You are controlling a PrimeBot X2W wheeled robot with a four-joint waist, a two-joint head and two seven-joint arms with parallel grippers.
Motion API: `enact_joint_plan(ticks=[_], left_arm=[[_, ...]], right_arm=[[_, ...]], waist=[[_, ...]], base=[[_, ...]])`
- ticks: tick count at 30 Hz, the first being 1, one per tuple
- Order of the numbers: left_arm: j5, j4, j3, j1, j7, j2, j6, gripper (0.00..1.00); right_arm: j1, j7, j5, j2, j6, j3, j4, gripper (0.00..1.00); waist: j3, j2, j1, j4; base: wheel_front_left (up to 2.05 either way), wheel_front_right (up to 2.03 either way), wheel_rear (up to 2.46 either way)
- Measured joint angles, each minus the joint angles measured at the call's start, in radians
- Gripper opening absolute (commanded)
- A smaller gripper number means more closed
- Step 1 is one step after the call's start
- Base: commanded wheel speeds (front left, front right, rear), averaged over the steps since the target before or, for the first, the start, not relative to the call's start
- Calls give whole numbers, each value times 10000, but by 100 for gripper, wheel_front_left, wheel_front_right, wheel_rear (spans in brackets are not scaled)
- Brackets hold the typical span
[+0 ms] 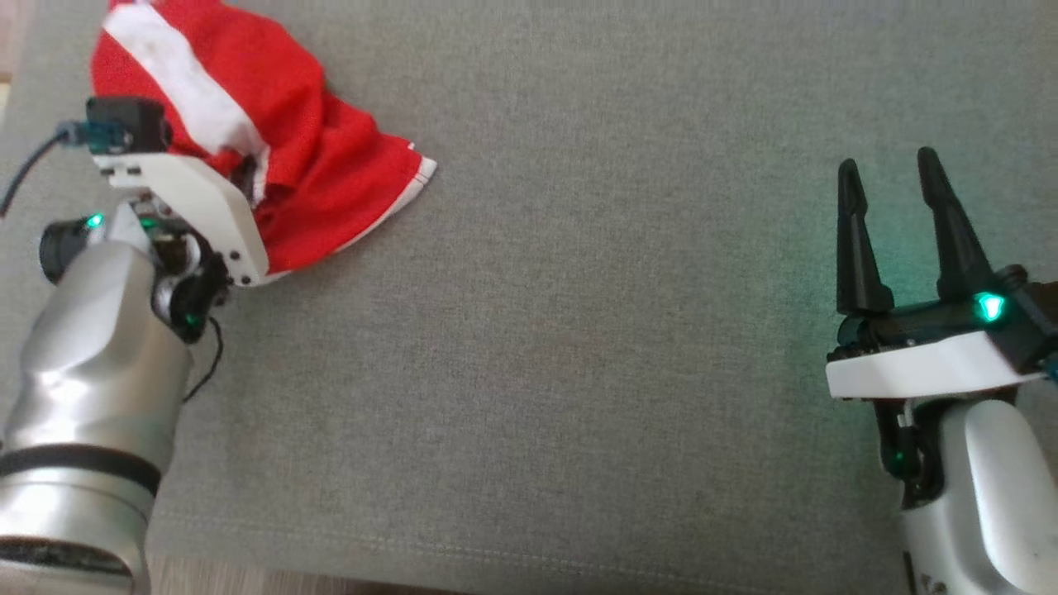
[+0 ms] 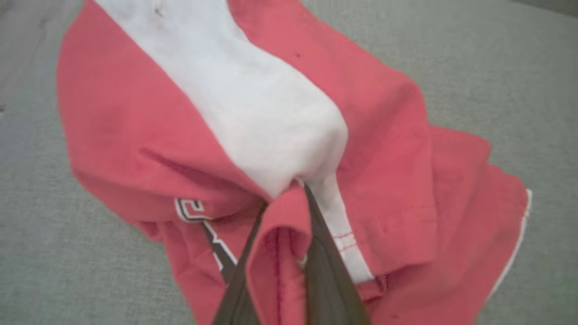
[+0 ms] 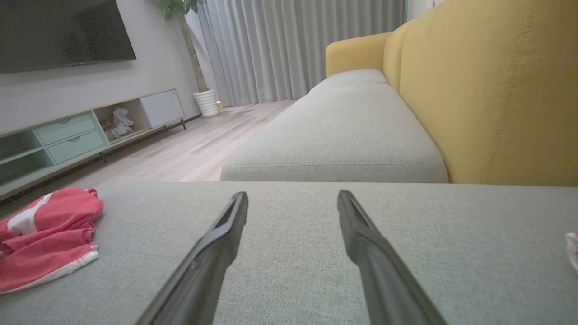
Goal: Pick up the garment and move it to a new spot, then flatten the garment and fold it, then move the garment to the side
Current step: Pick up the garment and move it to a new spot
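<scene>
The garment (image 1: pixel 314 165) lies crumpled at the cushion's (image 1: pixel 579 372) far left. Left fingers (image 2: pixel 325 262) pinch a fold beside its white band; right fingers (image 1: pixel 855 240) gape, empty, over the cushion's right. Light and limp, it should sag when lifted; hems offer firmer holds.

The head view looks steeply down from above on the grey cushion (image 1: pixel 579 347), the left wrist view sits close over the red garment (image 2: pixel 135 135), looking along its own fingers (image 2: pixel 329 280), and the right wrist view skims low across the same cushion toward the sofa (image 3: pixel 496 90), catching that garment at its left edge.
</scene>
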Motion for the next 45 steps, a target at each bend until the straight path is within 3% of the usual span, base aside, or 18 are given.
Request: enact_joint_plan(ticks=[10,16,25,30,38,41,45], left_arm=[[-508,-915,-884,589,-997,-222,0,0],[-961,-1659,-1005,1189,-1216,-1223,13,0],[-1241,-2451,-1691,1665,-1649,-2194,834,0],[-2410,-3438,-2869,1931,-2036,-2186,1639,0],[-5037,-5078,-4591,1647,-3697,-2174,3743,0],[-5446,-5265,-5081,1363,-3985,-2173,4103,0],[-5937,-5210,-6435,1058,-4171,-2180,4614,0]], right_arm=[[11,-468,267,142,0,56,844,100],[14,-686,368,232,0,146,1154,100],[16,-872,602,257,0,40,1475,100],[12,-963,794,272,0,176,1628,100],[5,-1049,895,295,0,332,1762,100],[2,-1051,974,297,0,385,1833,100],[-43,-1076,1060,297,0,556,1921,100]], waist=[[-1150,0,-1,-78],[-1748,0,-1,-252],[-2168,0,-1,-814],[-2281,0,-1,-1200],[-2261,0,-1,-1754],[-2232,0,-1,-1852],[-2114,0,-1,-2052]], base=[[0,0,0],[0,0,0],[0,0,0],[0,0,0],[0,0,0],[0,0,0],[0,0,0]])
